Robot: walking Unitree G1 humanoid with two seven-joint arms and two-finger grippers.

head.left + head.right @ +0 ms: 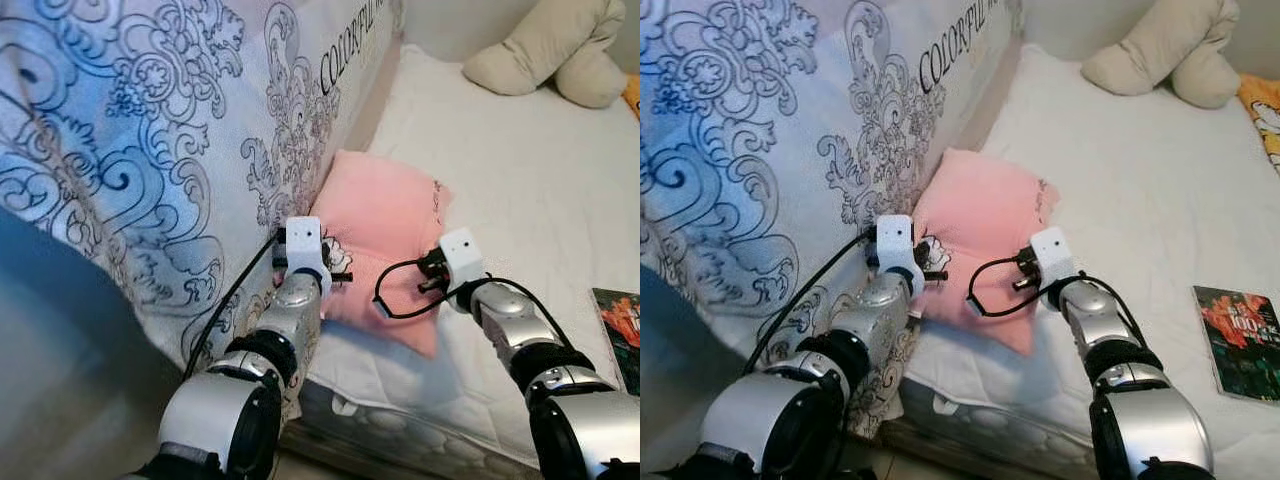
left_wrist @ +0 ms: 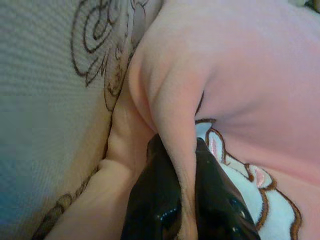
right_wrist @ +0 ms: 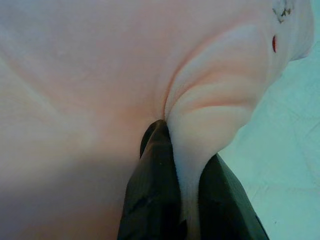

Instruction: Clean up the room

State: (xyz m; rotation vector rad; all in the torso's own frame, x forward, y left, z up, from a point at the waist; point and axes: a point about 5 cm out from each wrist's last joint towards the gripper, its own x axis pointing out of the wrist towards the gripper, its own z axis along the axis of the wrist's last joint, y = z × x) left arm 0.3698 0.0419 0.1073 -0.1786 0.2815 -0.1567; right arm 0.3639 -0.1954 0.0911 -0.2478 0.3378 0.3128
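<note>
I have one pink pillow (image 1: pixel 385 215) on the bed (image 1: pixel 500 200), against the patterned quilt (image 1: pixel 150 130). My left claw (image 2: pixel 186 200) pinches its quilt-side edge; my right claw (image 3: pixel 187 200) pinches the opposite edge. One beige cushion (image 1: pixel 545 45) lies beyond the pillow; one book (image 1: pixel 1240 345) lies right of it.

Both silver arms reach forward and slightly inward, wrists roughly level with each other. The left gripper (image 2: pixel 187 200) has its two black jaws pinched on a fold of the pink pillow (image 1: pixel 385 215) at its left edge. The right gripper (image 3: pixel 187 200) is likewise clamped on a fold at the pillow's right edge.
</note>
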